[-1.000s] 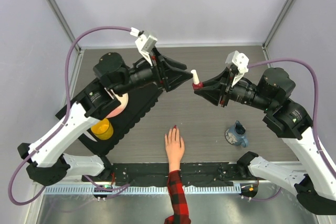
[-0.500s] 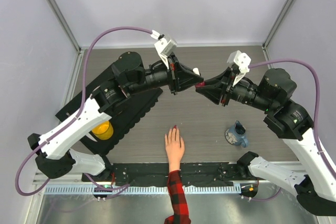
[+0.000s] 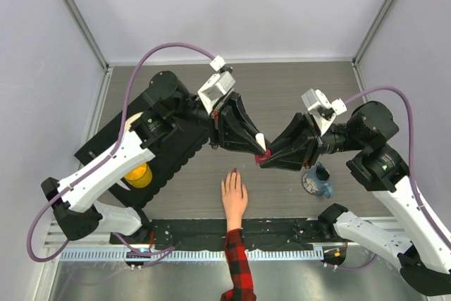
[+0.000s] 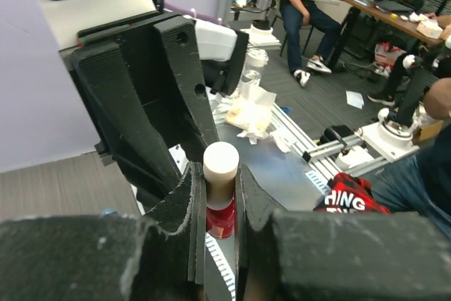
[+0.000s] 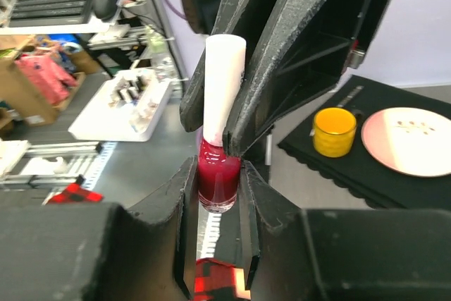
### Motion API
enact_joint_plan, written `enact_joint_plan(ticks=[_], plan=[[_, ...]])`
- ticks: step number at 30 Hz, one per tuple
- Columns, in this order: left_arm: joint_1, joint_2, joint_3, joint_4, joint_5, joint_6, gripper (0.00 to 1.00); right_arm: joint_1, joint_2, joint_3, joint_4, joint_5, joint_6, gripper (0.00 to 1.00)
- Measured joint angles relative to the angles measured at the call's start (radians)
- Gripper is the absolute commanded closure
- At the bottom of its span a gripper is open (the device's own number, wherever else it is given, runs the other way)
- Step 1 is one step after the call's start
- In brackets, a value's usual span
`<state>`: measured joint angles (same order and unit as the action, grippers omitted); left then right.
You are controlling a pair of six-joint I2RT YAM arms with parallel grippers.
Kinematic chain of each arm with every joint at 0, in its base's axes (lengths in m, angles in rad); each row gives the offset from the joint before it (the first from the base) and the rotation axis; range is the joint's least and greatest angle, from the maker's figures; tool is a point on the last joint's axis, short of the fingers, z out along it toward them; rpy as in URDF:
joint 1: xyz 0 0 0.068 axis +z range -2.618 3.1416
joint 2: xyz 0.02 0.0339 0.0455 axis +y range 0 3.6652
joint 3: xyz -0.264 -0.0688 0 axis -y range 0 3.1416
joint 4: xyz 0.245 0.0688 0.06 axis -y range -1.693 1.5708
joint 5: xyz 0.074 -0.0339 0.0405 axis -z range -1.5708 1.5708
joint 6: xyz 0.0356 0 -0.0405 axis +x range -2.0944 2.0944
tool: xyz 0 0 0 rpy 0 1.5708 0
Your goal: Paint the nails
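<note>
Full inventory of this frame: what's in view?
polish bottle: 1, red, pale cap, gripped between both tools
hand: 1, pale, plaid sleeve, front centre, palm down
nails: too small to count, one fingertip red, on hand
mug: 1, blue, right of hand
mat: 1, black, left side
cup: 1, yellow, on mat
plate: 1, pink, on mat
left tool: 1, black, shut on cap
right tool: 1, black, shut on bottle body

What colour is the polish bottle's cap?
The cap of the polish bottle is off-white; right wrist view shows it best.
</note>
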<state>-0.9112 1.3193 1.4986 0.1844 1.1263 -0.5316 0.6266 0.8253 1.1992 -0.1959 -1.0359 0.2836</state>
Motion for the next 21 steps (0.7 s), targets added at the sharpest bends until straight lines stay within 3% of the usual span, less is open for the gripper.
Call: enact_joint_plan(ticks=[2, 5, 9, 13, 21], plan=[[0.000, -0.001, 0.000, -0.002, 0.016, 0.007, 0.56, 0.000, 0.001, -0.005, 0.026, -0.026, 0.029, 0.99], [0.000, -0.018, 0.015, -0.083, 0.019, 0.066, 0.47, 0.001, 0.009, -0.005, 0.038, -0.039, 0.029, 0.99], [0.000, -0.074, 0.026, -0.232, -0.047, 0.180, 0.41, 0.002, 0.027, 0.034, -0.056, 0.006, -0.045, 0.99], [0.000, -0.152, 0.046, -0.384, -0.243, 0.272, 0.40, 0.009, 0.041, 0.108, -0.189, 0.139, -0.151, 0.99], [0.000, -0.205, 0.063, -0.412, -0.661, 0.190, 0.41, 0.008, 0.037, 0.133, -0.269, 0.362, -0.231, 0.99]])
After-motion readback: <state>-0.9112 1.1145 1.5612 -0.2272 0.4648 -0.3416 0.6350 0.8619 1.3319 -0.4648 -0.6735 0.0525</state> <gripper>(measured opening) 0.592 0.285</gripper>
